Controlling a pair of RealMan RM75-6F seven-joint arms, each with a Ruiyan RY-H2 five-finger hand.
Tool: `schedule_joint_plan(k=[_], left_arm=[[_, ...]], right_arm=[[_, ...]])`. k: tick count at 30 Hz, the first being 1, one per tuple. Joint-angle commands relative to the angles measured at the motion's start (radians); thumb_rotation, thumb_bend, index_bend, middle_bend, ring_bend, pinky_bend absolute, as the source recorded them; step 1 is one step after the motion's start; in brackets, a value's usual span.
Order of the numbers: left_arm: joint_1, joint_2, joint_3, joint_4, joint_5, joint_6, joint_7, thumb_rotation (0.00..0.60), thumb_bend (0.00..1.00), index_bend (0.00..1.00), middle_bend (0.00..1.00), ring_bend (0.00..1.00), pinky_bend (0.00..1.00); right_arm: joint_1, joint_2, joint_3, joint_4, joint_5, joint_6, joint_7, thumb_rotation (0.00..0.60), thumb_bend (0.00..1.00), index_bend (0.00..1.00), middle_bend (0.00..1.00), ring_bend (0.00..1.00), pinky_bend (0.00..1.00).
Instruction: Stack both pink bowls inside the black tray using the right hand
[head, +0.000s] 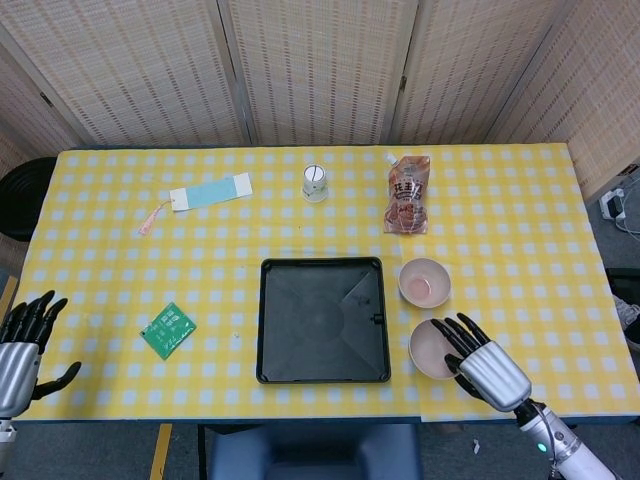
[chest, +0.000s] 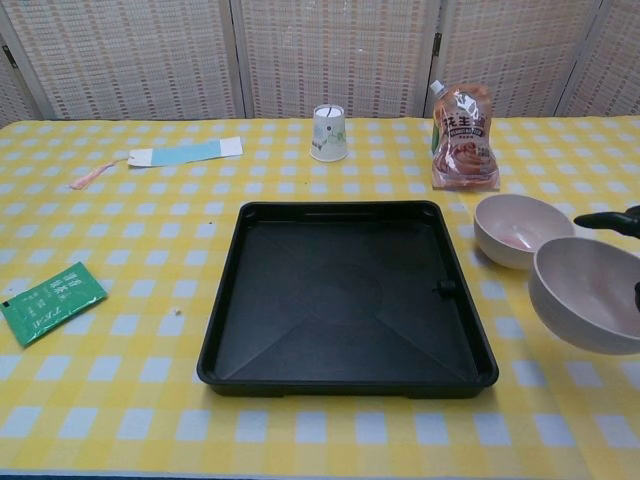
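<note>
The black tray (head: 323, 320) (chest: 345, 295) lies at the table's front middle with nothing in it. One pink bowl (head: 425, 281) (chest: 521, 229) stands on the cloth just right of the tray. My right hand (head: 485, 365) grips the second pink bowl (head: 433, 348) (chest: 588, 293) by its right rim and holds it lifted above the table, close to the tray's right front corner. In the chest view only dark fingertips (chest: 604, 219) show at the right edge. My left hand (head: 22, 345) hangs at the far left front, off the table, fingers spread and holding nothing.
A snack pouch (head: 408, 194) lies behind the standing bowl. A white paper cup (head: 315, 183) stands at the back middle. A blue bookmark (head: 209, 192) and a green packet (head: 168, 329) lie on the left half of the yellow checked cloth.
</note>
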Motion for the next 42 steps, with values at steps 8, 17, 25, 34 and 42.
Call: schedule_joint_plan(k=[8, 17, 25, 34, 42], left_arm=[[0.001, 0.003, -0.001, -0.004, -0.005, 0.001, 0.007, 0.600, 0.28, 0.00, 0.00, 0.00, 0.00], [-0.002, 0.004, -0.010, -0.005, -0.038, -0.019, 0.011, 0.600, 0.28, 0.00, 0.00, 0.00, 0.00], [-0.003, 0.008, -0.013, -0.001, -0.037, -0.016, -0.007, 0.600, 0.28, 0.00, 0.00, 0.00, 0.00], [-0.001, 0.009, -0.016, 0.006, -0.033, -0.007, -0.017, 0.600, 0.28, 0.00, 0.00, 0.00, 0.00], [-0.002, 0.008, -0.013, 0.007, -0.027, -0.007, -0.018, 0.600, 0.28, 0.00, 0.00, 0.00, 0.00]], right_arm=[[0.178, 0.025, 0.139, -0.207, 0.063, -0.207, -0.179, 0.600, 0.48, 0.62, 0.00, 0.00, 0.00], [0.312, -0.123, 0.213, -0.147, 0.180, -0.402, -0.225, 0.600, 0.47, 0.62, 0.00, 0.00, 0.00], [0.380, -0.250, 0.220, -0.044, 0.217, -0.462, -0.246, 0.600, 0.47, 0.62, 0.00, 0.00, 0.00], [0.435, -0.345, 0.213, 0.071, 0.207, -0.455, -0.213, 0.600, 0.47, 0.51, 0.00, 0.00, 0.00], [0.423, -0.299, 0.186, 0.027, 0.203, -0.402, -0.186, 0.600, 0.47, 0.18, 0.00, 0.00, 0.00]])
